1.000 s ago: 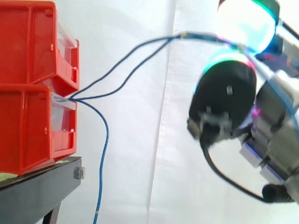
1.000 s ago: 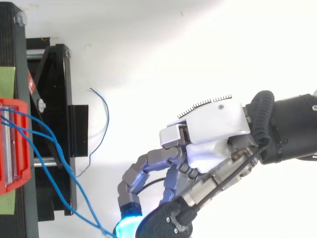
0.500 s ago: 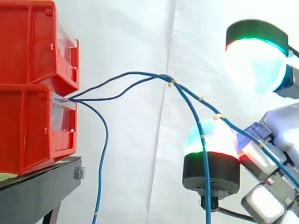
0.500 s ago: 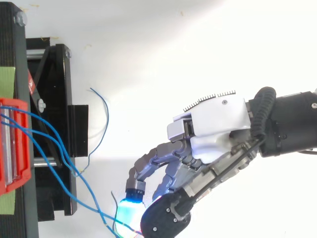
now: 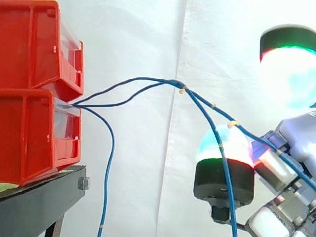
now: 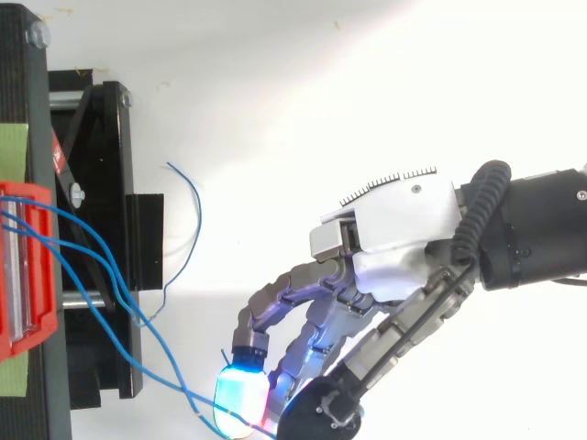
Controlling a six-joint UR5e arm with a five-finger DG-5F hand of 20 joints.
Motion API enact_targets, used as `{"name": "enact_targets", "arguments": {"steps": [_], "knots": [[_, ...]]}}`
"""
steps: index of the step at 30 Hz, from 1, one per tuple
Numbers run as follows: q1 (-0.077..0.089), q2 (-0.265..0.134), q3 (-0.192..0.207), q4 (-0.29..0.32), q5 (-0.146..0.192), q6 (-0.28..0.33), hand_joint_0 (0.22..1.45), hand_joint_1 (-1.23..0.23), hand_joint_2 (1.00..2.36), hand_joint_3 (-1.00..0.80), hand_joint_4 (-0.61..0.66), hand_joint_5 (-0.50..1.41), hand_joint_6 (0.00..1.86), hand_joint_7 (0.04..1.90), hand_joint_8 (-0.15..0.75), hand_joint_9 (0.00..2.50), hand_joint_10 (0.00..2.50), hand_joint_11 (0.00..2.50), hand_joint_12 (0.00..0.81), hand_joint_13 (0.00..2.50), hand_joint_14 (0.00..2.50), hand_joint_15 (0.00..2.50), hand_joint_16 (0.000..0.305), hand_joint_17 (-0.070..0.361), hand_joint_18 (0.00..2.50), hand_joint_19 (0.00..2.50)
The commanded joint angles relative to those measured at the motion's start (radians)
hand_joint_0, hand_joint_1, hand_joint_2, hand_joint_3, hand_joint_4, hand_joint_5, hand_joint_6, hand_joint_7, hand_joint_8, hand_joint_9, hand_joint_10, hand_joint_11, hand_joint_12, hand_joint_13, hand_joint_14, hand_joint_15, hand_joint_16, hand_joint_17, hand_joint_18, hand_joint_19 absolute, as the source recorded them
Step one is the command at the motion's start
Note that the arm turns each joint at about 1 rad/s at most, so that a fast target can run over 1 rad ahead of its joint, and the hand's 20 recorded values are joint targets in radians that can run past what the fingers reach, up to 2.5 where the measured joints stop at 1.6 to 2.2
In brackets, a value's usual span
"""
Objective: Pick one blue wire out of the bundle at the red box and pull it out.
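White curtain [image 5: 148,29] backs the scene, and before it we see a bundle of blue wires [image 5: 213,105] coming out of the clear front of the lower red box [image 5: 29,133]. From the side, two strands climb away from the box, meet at a high point in mid-frame, then slope down to the right, bound here and there with small yellow ties. They cross the face of a glowing fingertip [image 5: 224,148], cyan above and red below. One strand drops past its black base, while the other runs on toward the view's right edge. A third strand [image 5: 109,163] leaves the same box and hangs straight down past the stand's edge, free of the robot.

From above, we find the hand [image 6: 394,229] reaching in from the right, well apart from the boxes. Its fingers are curled, and a cyan-lit pad [image 6: 240,401] stands apart from the thumb's dark tip where the wires arrive, so the bundle is not pinched between them.

An upper red box [image 5: 29,44] sits stacked on the lower one. Both rest on the black stand [image 5: 39,197], which carries a strip of green tape [image 6: 11,147] along its far left.
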Motion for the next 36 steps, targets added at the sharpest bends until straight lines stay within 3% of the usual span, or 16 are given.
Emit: {"name": "enact_targets", "arguments": {"steps": [1, 4, 6, 20, 24, 36], "knots": [[0.000, 0.000, -0.003, 0.000, -0.003, 0.000, 0.59, -0.85, 1.00, -0.50, 0.21, -0.10, 0.54, 1.15, 0.293, 0.63, 0.00, 0.10, 0.393, 0.52, 0.01, 0.18, 0.051, 0.114, 0.52, 0.22], [0.000, 0.000, -0.003, -0.001, -0.004, 0.000, 0.53, -0.86, 1.00, -0.50, 0.20, -0.10, 0.72, 0.93, 0.316, 0.66, 0.00, 0.12, 0.409, 0.54, 0.01, 0.19, 0.053, 0.120, 0.55, 0.23], [0.000, 0.000, -0.003, -0.001, -0.003, 0.000, 0.53, -0.87, 1.00, -0.50, 0.18, -0.11, 0.81, 0.88, 0.323, 0.68, 0.00, 0.15, 0.412, 0.56, 0.01, 0.20, 0.053, 0.120, 0.57, 0.23], [0.001, 0.000, -0.003, 0.002, -0.004, 0.000, 0.66, -0.93, 1.00, -0.50, 0.04, -0.11, 0.92, 1.06, 0.325, 0.75, 0.01, 0.25, 0.397, 0.63, 0.01, 0.21, 0.049, 0.110, 0.66, 0.22], [0.001, 0.000, -0.003, 0.002, -0.004, 0.000, 0.62, -0.90, 1.00, -0.50, 0.10, -0.12, 0.92, 0.98, 0.326, 0.76, 0.00, 0.27, 0.400, 0.63, 0.01, 0.22, 0.049, 0.111, 0.66, 0.23], [0.001, 0.000, -0.003, 0.000, -0.004, -0.007, 0.53, -0.73, 1.00, -0.50, 0.12, -0.11, 0.90, 1.02, 0.351, 0.82, 0.00, 0.27, 0.421, 0.66, 0.01, 0.24, 0.053, 0.119, 0.67, 0.28]]}}
